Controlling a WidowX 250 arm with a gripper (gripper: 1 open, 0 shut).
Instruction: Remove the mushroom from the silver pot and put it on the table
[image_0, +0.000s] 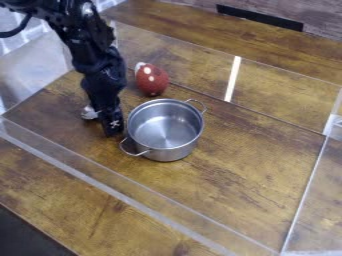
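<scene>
We record one silver pot (164, 130), round and shiny, standing upright on the table (254, 190), its two small loop handles showing at the upper right and lower left of the rim, its inside bare steel with nothing lying in it. We note one mushroom (152, 79), red-brown with a pale patch, lying on the wood behind the pot and apart from it, already outside the vessel. We list one black arm coming down from the upper left, its gripper (110, 122) pointing steeply down, just beside the pot's left wall and low over the planks; its jaws stand wide apart and we see nothing between them. Clear acrylic walls (147, 190) edge the planks on all visible sides.
</scene>
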